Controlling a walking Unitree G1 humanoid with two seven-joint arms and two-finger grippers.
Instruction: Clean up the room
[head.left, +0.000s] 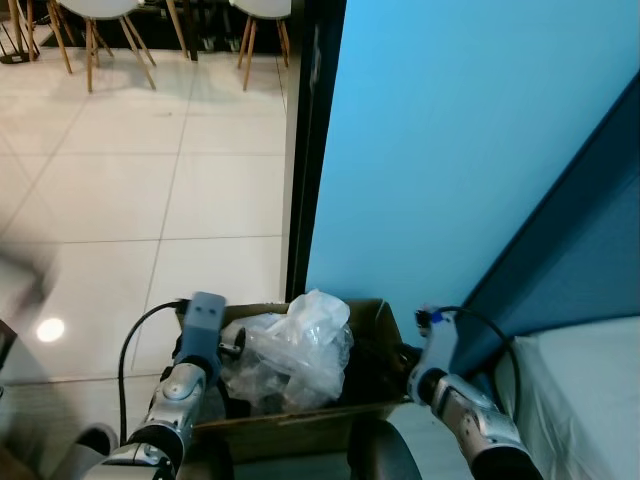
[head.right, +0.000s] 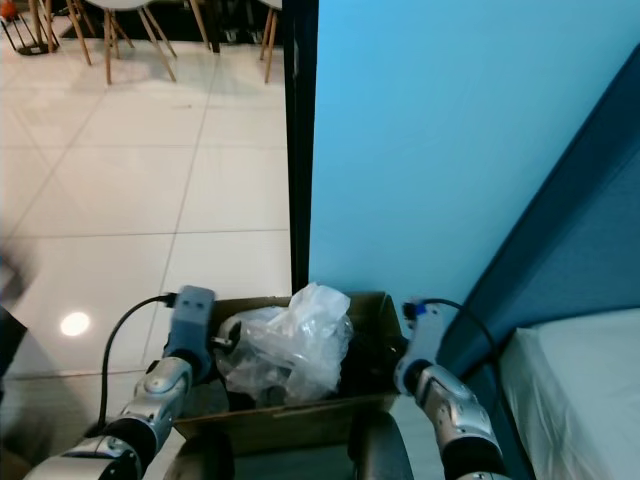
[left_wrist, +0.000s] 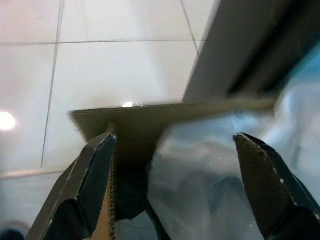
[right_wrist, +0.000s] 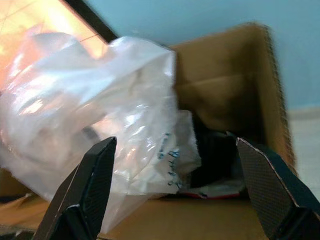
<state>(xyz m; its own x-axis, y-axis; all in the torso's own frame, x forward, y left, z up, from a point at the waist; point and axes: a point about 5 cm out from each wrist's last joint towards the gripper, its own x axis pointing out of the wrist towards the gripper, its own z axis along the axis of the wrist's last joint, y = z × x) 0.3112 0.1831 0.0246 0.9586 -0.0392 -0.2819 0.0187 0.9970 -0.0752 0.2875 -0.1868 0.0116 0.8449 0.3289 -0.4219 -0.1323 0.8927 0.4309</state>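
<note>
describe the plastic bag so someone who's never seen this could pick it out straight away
Find the bright blue wall on the right, then look down to its foot, where an open cardboard box sits between the robot's arms. The plastic bag bulges out of it: crumpled, clear and shiny, beside dark items.
</note>
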